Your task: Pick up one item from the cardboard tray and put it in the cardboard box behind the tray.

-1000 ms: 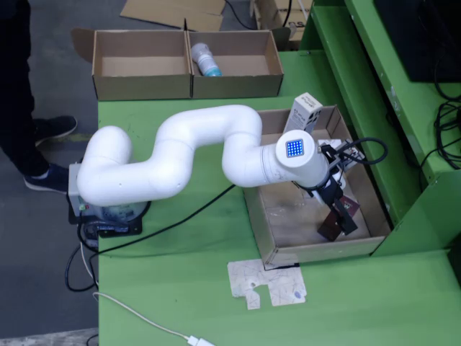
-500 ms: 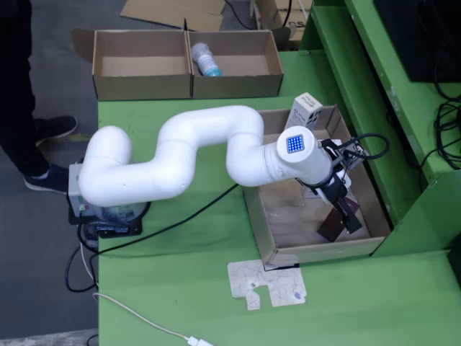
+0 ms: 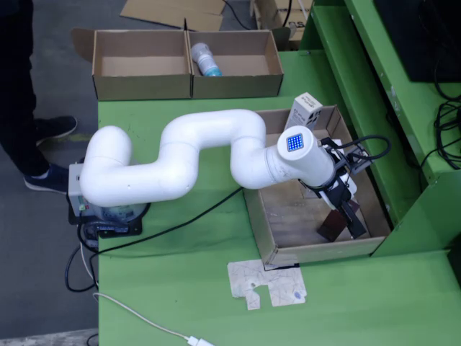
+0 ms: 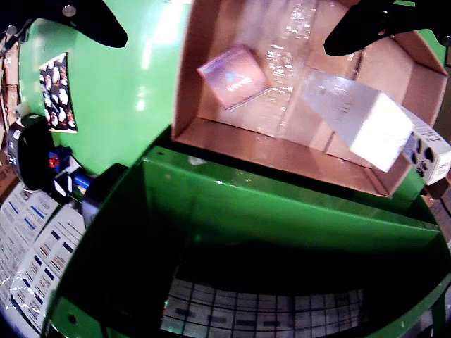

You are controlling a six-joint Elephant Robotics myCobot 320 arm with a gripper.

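The white arm (image 3: 180, 155) snakes out from its base at the left edge of the green worktop (image 3: 180, 288) and reaches into the cardboard tray (image 3: 288, 252), which I'll use as the reference for everything here. In the fixed view the black fingers (image 3: 347, 215) hang over the tray's right half, right at a small dark maroon box (image 3: 332, 226) that sits near the tray's right front corner; from this angle they look to be touching or nearly touching it, but I can't tell for sure. In the view riding on the gripper, the two fingertips (image 4: 91, 24) show up as dark shapes at the top left and top right, spread wide apart with nothing between them, so the fingers are open. That same view looks down into the tray and shows the maroon box (image 4: 234, 76) lying flat on the tray floor, plus a white carton (image 4: 359, 116) tilted against the tray's wall. In the fixed view the white carton (image 3: 305, 110) stands at the tray's back edge, leaning on the rim. Beyond the tray's back side, off the worktop's far edge, there's a two-compartment cardboard box (image 3: 187, 63); a white bottle with a teal band (image 3: 205, 60) lies in its right compartment. Just in front of the tray a flat scrap of cardboard (image 3: 268, 283) lies on the worktop.
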